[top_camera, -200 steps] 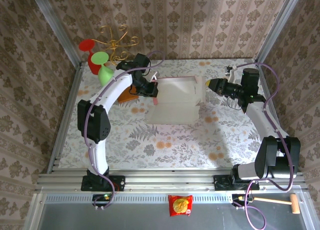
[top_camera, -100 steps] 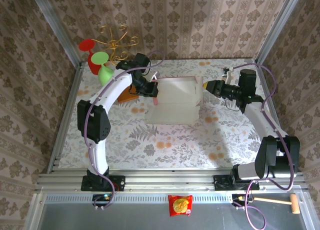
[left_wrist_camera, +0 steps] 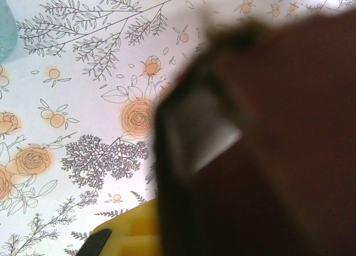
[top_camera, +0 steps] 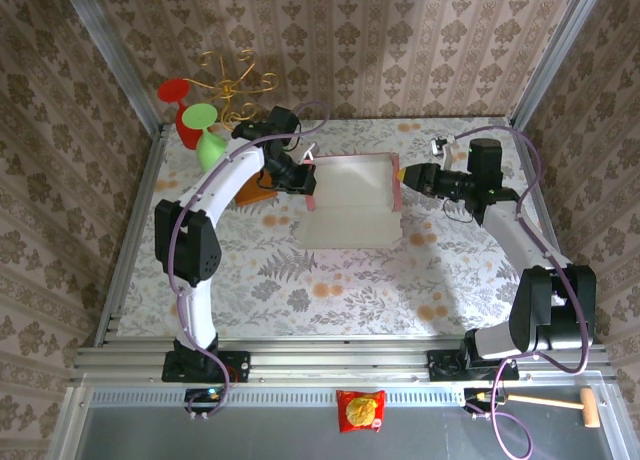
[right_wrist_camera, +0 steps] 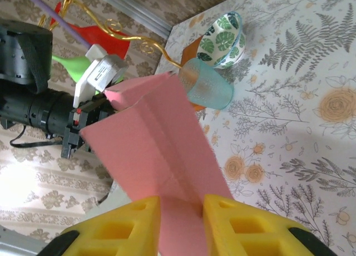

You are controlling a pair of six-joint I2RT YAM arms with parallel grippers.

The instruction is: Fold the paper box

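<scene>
The paper box lies mid-way across the worktop, between the arms. The left fingers are closed on its left edge, and the right fingers are parted at a pink flap, with a teal cup just beyond.

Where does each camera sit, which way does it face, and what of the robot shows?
Top external: above and behind the bases, looking down on the floral table; both arms show, left gripper and right gripper at the thin pink cardboard box.
Left wrist: looks down at the table; one yellow finger, a blurred dark surface.
Right wrist: looks across the box toward the left arm; yellow fingers flank pink card.
Shared: top and right wrist show box and left arm.
</scene>
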